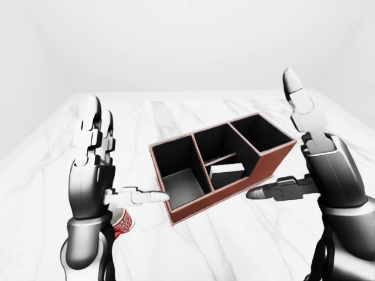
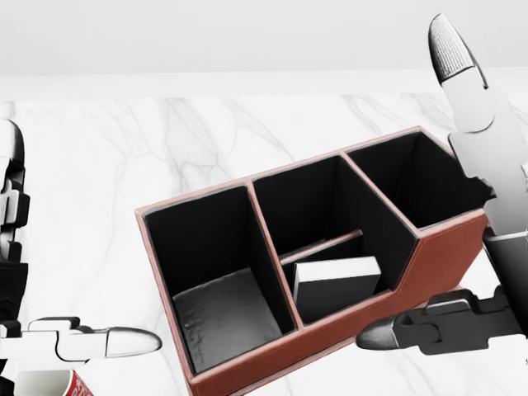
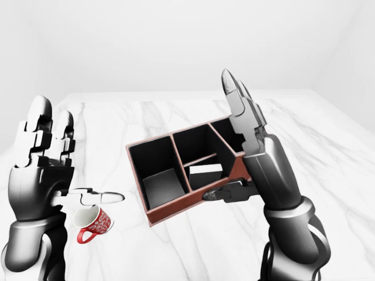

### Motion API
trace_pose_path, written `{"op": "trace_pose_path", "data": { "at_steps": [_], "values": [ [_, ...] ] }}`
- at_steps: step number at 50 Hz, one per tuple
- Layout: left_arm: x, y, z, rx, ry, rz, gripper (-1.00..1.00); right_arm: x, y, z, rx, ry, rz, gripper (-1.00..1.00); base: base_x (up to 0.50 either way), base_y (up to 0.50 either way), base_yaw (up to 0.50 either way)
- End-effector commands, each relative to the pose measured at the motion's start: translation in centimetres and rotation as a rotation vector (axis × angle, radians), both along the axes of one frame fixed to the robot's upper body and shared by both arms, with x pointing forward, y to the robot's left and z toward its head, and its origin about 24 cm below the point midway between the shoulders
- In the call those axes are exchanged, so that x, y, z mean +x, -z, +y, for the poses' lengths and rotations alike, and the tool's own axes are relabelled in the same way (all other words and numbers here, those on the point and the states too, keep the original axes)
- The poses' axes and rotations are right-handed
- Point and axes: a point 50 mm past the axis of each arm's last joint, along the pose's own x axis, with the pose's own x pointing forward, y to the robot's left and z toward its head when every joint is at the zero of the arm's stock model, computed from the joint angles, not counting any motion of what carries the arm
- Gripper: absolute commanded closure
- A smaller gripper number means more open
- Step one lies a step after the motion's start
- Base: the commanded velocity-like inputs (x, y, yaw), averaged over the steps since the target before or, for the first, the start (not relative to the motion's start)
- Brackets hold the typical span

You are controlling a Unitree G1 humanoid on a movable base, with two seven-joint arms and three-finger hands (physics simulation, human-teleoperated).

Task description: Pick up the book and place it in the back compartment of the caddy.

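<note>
The book (image 2: 337, 282) stands inside the caddy (image 1: 258, 165), in the lower half of its divided middle compartment, leaning against the partition. The right hand (image 1: 319, 161) is spread wide and empty just right of the caddy; the left hand (image 1: 96, 167), also wide open and empty, is just left of it, above a red mug (image 3: 94, 223). The book looks light, stiff and smooth-covered, perhaps slippery; pinch its exposed top edge across the thickness

Bright, even, diffuse light; shadows faint and soft, render sharp throughout, without glare or blur.
</note>
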Motion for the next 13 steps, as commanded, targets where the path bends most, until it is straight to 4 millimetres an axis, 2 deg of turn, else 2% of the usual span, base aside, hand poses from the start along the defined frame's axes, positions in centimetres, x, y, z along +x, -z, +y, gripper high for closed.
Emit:
{"op": "trace_pose_path", "data": {
  "at_steps": [1,13],
  "values": [
    [-0.41,-0.48,-0.04,-0.005,0.004,-0.026,-1.00,-1.20,-1.12,0.16,0.056,-0.070,-0.083,-1.00,0.00,0.00,0.00],
    [-0.37,-0.37,0.00,-0.012,0.003,-0.021,-1.00,-1.11,-1.07,0.70,0.188,-0.106,-0.118,-1.00,0.00,0.00,0.00]
  ]
}}
